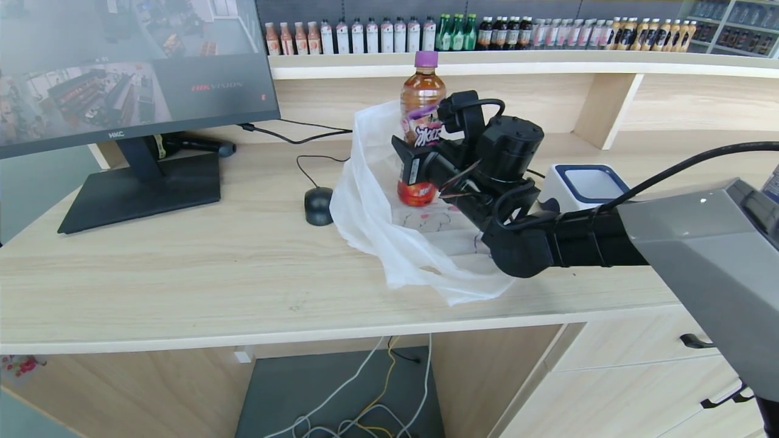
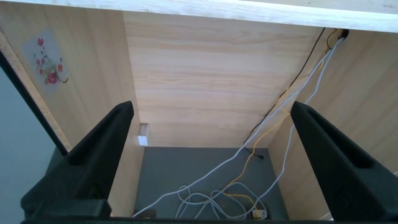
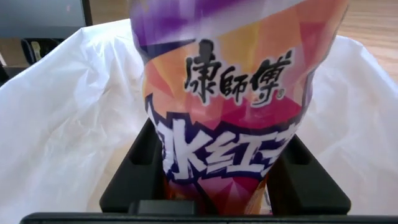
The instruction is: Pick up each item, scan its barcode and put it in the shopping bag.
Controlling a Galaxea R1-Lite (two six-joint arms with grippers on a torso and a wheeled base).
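Observation:
A tea bottle with a purple cap and a purple-orange label stands upright in the mouth of the white plastic shopping bag on the counter. My right gripper is shut on the bottle's lower half, reaching in from the right. In the right wrist view the bottle's label sits between the two black fingers, with the bag around it. My left gripper hangs open below the counter, its fingers wide apart and nothing between them.
A white barcode scanner stands right of the bag, behind my right arm. A mouse lies left of the bag, and a monitor stands at the far left. Cables hang under the counter. Bottles line the back shelf.

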